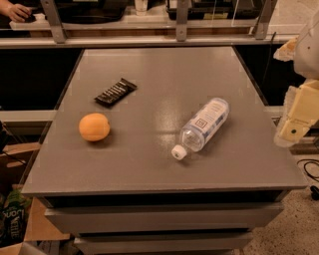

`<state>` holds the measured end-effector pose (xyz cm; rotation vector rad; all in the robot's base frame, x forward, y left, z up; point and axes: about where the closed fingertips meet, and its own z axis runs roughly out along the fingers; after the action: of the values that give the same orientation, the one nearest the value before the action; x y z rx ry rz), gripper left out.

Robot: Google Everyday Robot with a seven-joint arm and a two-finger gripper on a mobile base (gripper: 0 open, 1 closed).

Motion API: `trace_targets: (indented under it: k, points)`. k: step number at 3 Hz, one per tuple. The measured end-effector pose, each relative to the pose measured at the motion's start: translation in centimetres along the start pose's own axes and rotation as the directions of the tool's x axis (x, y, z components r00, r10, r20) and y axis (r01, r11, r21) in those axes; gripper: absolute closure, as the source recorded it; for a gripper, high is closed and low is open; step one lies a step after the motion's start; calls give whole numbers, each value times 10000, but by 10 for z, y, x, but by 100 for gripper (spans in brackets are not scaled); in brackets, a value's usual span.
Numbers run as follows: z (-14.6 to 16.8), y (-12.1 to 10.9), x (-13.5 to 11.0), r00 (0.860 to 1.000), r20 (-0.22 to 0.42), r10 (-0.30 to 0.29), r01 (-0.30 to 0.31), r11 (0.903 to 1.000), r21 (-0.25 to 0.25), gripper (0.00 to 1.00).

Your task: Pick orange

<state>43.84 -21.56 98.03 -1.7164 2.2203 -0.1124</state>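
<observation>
The bottle label [210, 115] is unreadable; the gripper [293, 127] hangs right of the table [164, 69].

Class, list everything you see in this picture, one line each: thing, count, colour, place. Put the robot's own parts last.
orange: one, orange, front left of the table, touching nothing else.
bar: one, dark wrapper, lying flat behind the orange.
bottle: one, clear with a white cap, on its side right of centre, cap towards the front edge.
table: one, grey, middle of the view, drawers below.
cardboard: brown, on the floor at lower left; count unclear.
cable: dark, on the floor at far right.
hand: one, a person's, top left corner by the far counter.
tool: one, cream, at the right edge of the view, beyond the table's right side, far from the orange.
</observation>
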Motion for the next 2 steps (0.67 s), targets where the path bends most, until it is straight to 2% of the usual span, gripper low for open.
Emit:
trace_targets:
  k: [1,2]
  points:
    - [0,0,-1,10000,9,-22,22,10000,14,0]
    - [-4,3,-27,9970,135,-757,756,9971,70,0]
